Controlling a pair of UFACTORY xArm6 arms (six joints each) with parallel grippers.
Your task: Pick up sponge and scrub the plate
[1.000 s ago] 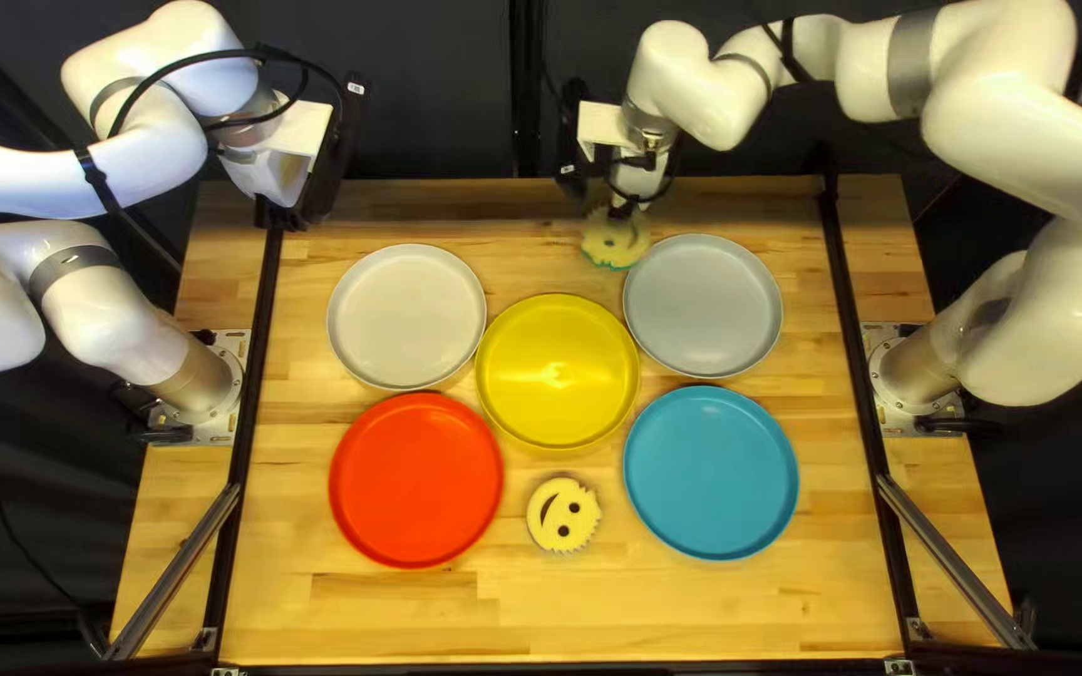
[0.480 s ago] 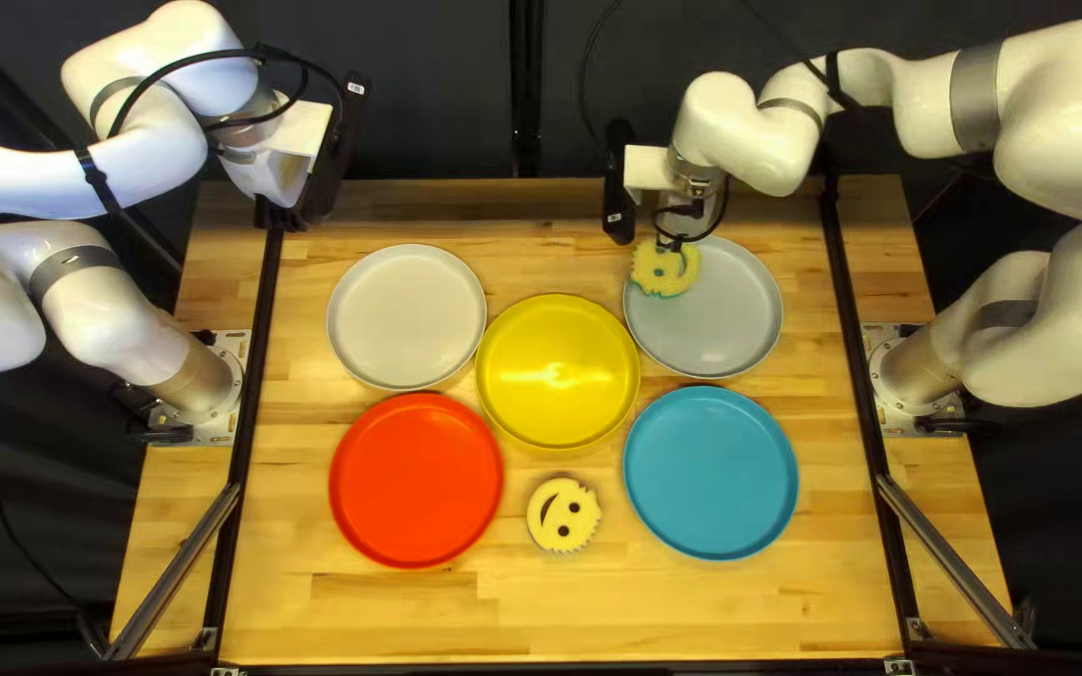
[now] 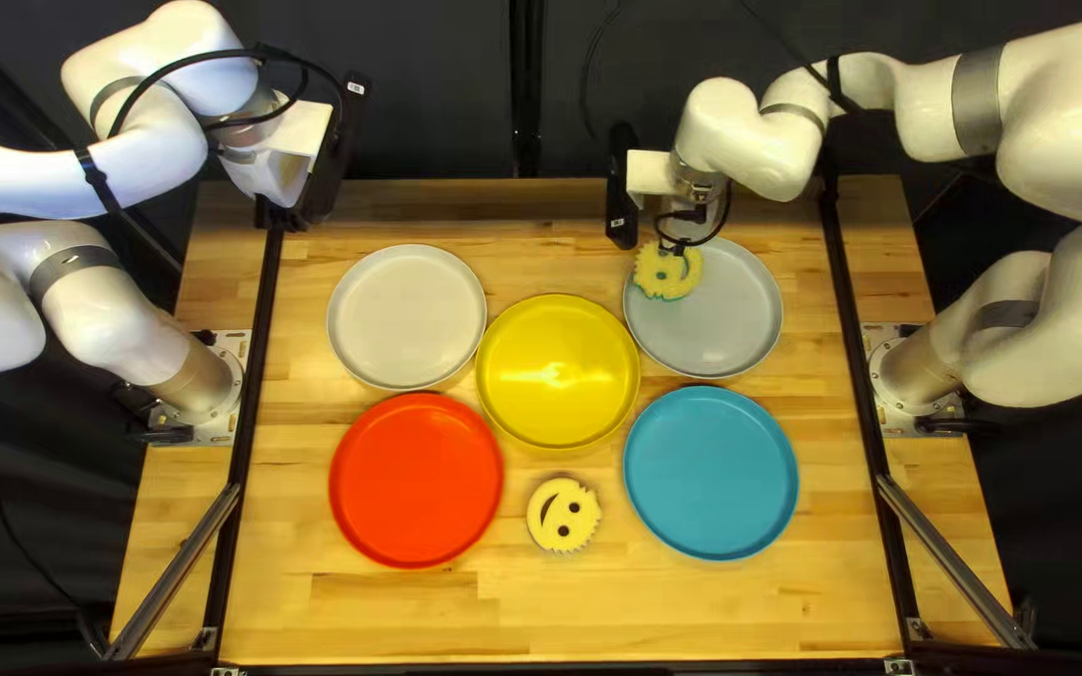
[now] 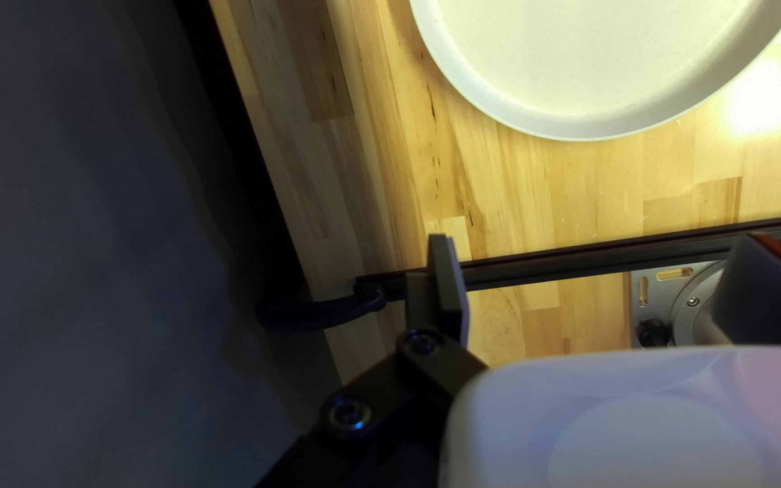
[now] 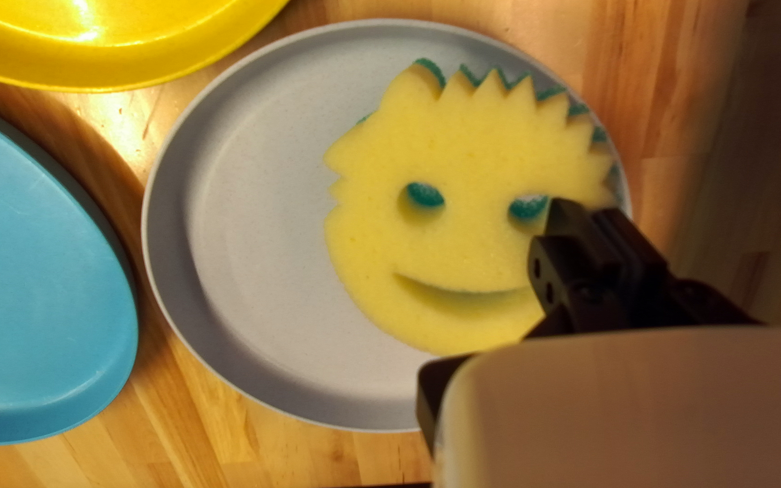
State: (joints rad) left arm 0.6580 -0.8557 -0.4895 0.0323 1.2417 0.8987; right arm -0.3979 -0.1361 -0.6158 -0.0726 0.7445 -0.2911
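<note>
Left gripper (image 4: pixel 601 239): fingers apart, near off-white plate (image 4: pixel 589 63). Right gripper (image 5: pixel 582 212): clamped on yellow smiley-face sponge (image 5: pixel 454 136), over grey plate (image 5: pixel 255 199), contact unclear. Should press evenly, sweep gentle overlapping circles, avoid shoving grey plate.

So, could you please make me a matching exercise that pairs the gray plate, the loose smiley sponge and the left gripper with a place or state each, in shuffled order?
Things
1. Gray plate
2. Loose smiley sponge
3. Left gripper

Places and states
A. Jaws apart, with nothing between them
B. Partly covered from above by the held smiley sponge in the right gripper
C. On the table between the red plate and the blue plate

Right pairs: 1-B, 2-C, 3-A
</note>
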